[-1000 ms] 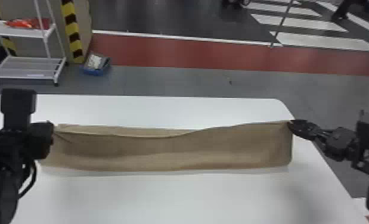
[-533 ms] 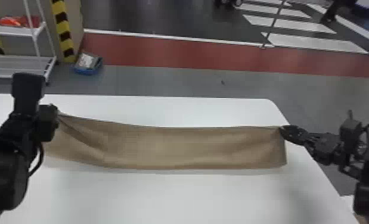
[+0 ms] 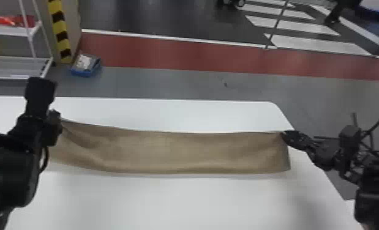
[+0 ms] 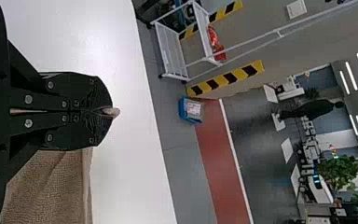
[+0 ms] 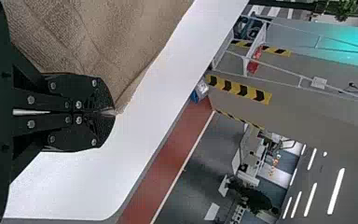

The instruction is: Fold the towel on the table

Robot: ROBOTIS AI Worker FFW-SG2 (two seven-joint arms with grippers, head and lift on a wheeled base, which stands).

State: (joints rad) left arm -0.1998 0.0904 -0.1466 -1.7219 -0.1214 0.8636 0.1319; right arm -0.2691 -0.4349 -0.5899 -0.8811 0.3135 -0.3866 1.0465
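The left gripper (image 3: pixel 57 127) is pinching the towel (image 3: pixel 173 153) at its left end, the towel is spanning the table (image 3: pixel 179 202) with bare top showing before and behind it, and the right gripper (image 3: pixel 286 134) is clamping its far right corner near the table's right edge. Beyond, a white rack (image 3: pixel 11 31) is holding red things (image 3: pixel 6 20), and a blue bin (image 3: pixel 80 72) is holding something pale.

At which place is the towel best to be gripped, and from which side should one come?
I would pinch the towel at both ends of its far long edge, with the jaws coming from outside each short end. It is a long, thin, soft strip, so a single hold would probably let it sag. The left gripper and right gripper hold it there.
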